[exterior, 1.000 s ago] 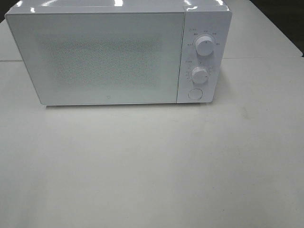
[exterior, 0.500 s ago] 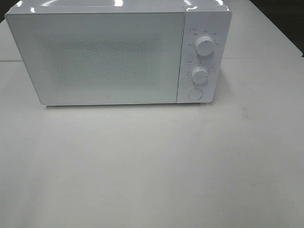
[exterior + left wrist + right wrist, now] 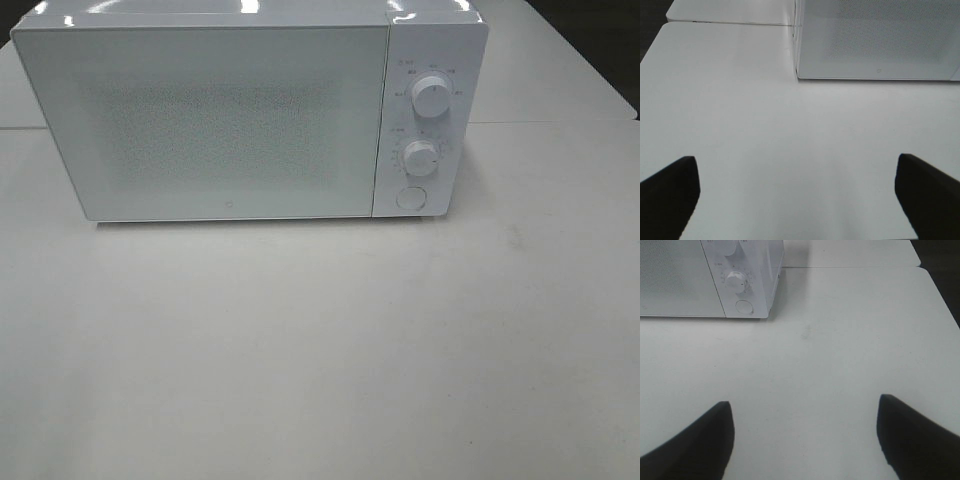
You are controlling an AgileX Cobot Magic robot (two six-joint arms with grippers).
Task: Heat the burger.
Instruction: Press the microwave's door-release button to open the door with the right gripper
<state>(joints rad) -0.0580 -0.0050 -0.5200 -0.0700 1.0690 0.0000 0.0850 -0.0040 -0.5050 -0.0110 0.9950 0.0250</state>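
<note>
**White microwave shut, my grippers wide**

High view: one microwave (image 3: 250,115) at the far side of the table (image 3: 320,350), its door (image 3: 200,150) closed, two knobs (image 3: 431,96) and one button (image 3: 409,198) on its right. Where the burger is, I cannot tell. Left wrist: my left gripper (image 3: 796,159) is spread wide, holding nothing. Right wrist: my right gripper (image 3: 805,401) is wide too, touching nothing.

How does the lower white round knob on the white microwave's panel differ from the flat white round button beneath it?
The lower knob stands out from the panel and has small marks printed around it; the button lies flat with none around it. Both are white, round, and right of the closed door.
</note>
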